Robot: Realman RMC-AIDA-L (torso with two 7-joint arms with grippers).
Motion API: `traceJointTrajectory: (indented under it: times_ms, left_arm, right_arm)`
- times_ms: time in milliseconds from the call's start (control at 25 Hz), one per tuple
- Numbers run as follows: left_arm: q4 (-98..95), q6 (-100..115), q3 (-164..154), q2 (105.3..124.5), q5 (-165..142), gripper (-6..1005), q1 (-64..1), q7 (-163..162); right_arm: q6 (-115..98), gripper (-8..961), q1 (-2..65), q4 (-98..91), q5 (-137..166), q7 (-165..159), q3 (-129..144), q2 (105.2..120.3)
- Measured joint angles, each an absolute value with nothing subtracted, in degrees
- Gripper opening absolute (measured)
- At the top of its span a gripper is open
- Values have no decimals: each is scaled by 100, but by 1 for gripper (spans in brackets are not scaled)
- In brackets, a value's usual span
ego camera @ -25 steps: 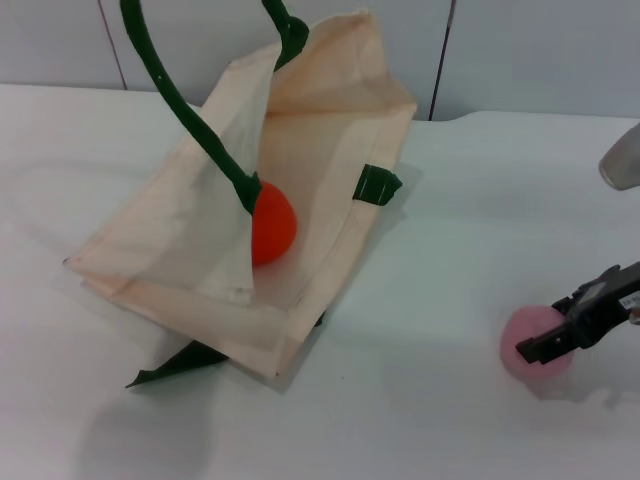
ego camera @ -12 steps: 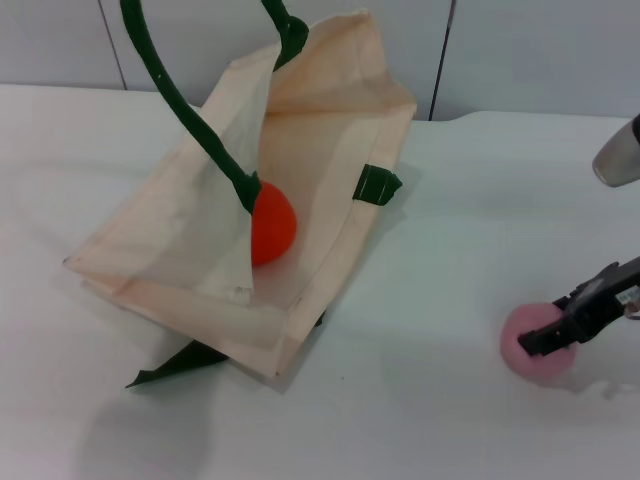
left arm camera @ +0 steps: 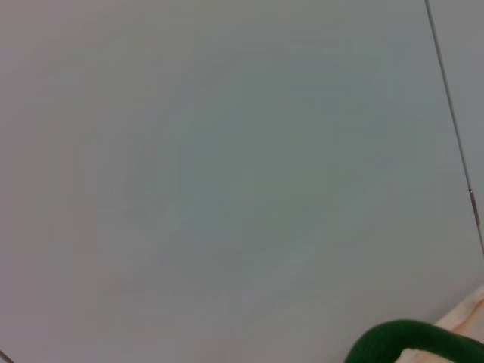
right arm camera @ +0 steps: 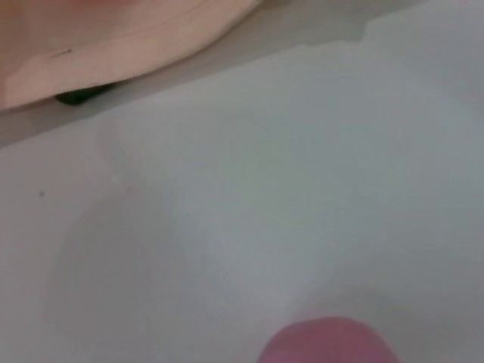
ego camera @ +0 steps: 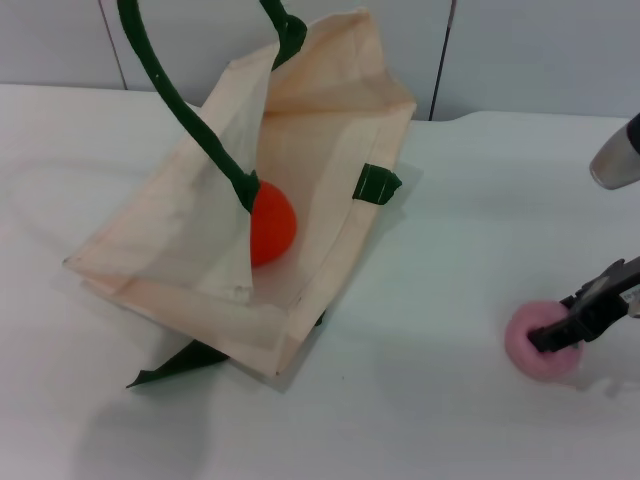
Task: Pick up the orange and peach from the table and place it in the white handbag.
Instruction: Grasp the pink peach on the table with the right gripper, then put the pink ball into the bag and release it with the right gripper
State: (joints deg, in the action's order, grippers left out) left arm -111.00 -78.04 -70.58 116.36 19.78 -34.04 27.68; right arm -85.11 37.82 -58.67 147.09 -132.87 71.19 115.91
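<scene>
The white handbag (ego camera: 330,150) lies tilted on the table, its mouth held open by a green handle (ego camera: 190,110) that runs up out of the head view. The orange (ego camera: 272,224) rests inside the bag, against the handle. The peach (ego camera: 538,352) sits on the table at the right front. My right gripper (ego camera: 570,325) reaches in from the right edge and is down around the peach, closing on it. The peach also shows in the right wrist view (right arm camera: 329,346). My left gripper is out of view; its wrist view shows only wall, a piece of green handle (left arm camera: 408,340) and a bit of the bag.
A green side tab (ego camera: 375,184) sticks out from the bag's right edge, and another green strip (ego camera: 175,365) lies under its front corner. Bare white table (ego camera: 450,250) lies between bag and peach. The bag's edge shows in the right wrist view (right arm camera: 113,38).
My right gripper has shifted a little right and lower onto the peach, and the peach has nudged slightly right. The bag and the orange have not moved.
</scene>
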Motion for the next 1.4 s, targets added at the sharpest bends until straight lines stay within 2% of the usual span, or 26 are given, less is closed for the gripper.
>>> traceJointTrajectory:
  times_ms: [360, 680, 1040, 1400]
  left_arm:
    - [-11101, -7802, -7058, 11637, 1978, 122, -3390, 2768]
    - [-11054, -7794, -7063, 11637, 1978, 122, -3378, 2776]
    - [-11037, -7683, -7081, 11639, 1994, 122, -3377, 2774]
    - [-10960, -7647, -7235, 11656, 2076, 122, -3543, 2644]
  right_arm:
    - [-8599, 626, 3783, -6032, 14724, -13261, 7127, 11593]
    - [-8652, 522, 3748, -6332, 14728, -13270, 7128, 11599]
    - [-8456, 494, 3752, -6885, 13798, -12992, 7137, 11620]
    - [-6887, 490, 4323, -6183, 13021, -12501, 7870, 11618]
